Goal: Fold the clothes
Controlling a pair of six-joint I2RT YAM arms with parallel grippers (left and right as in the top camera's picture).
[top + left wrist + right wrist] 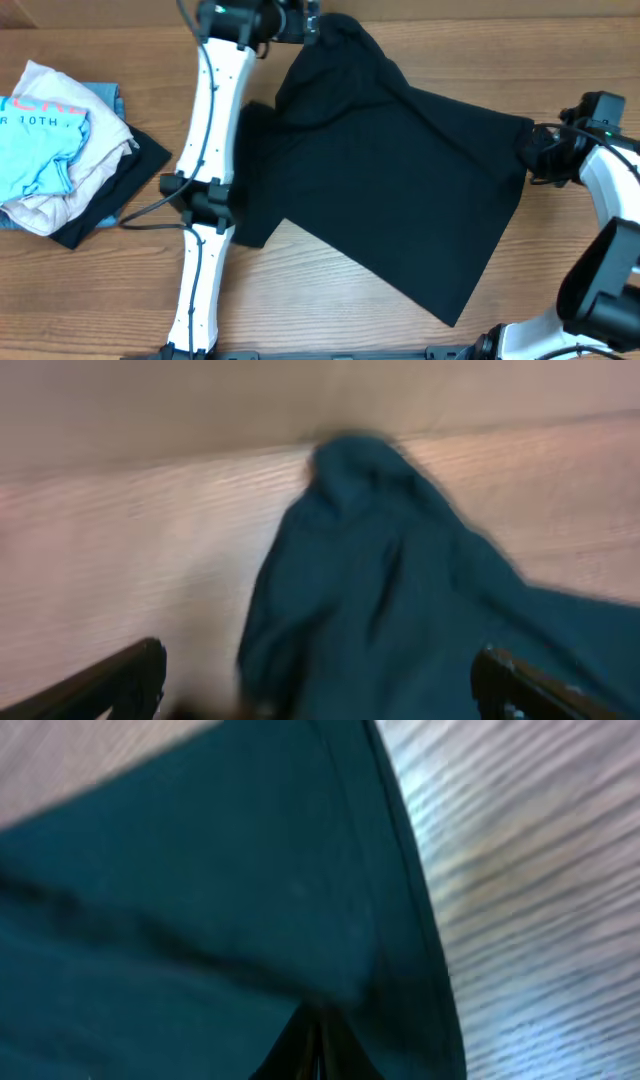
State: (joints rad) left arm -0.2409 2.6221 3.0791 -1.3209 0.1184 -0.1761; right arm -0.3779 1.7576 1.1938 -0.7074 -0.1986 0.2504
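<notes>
A black T-shirt (pixel 390 170) lies spread across the middle of the wooden table, partly folded over itself. My left gripper (pixel 318 25) is at the shirt's far corner near the table's back edge; in the left wrist view its fingers (pixel 320 680) are wide apart over the bunched dark cloth (pixel 400 590), holding nothing. My right gripper (pixel 532 152) is at the shirt's right edge; in the right wrist view its fingers (pixel 318 1030) are closed together above the cloth (pixel 200 900).
A pile of other clothes (pixel 55 140), light blue, cream and black, sits at the table's left side. Bare wood (pixel 330 300) lies in front of the shirt. A cable (pixel 150 215) runs by the left arm's elbow.
</notes>
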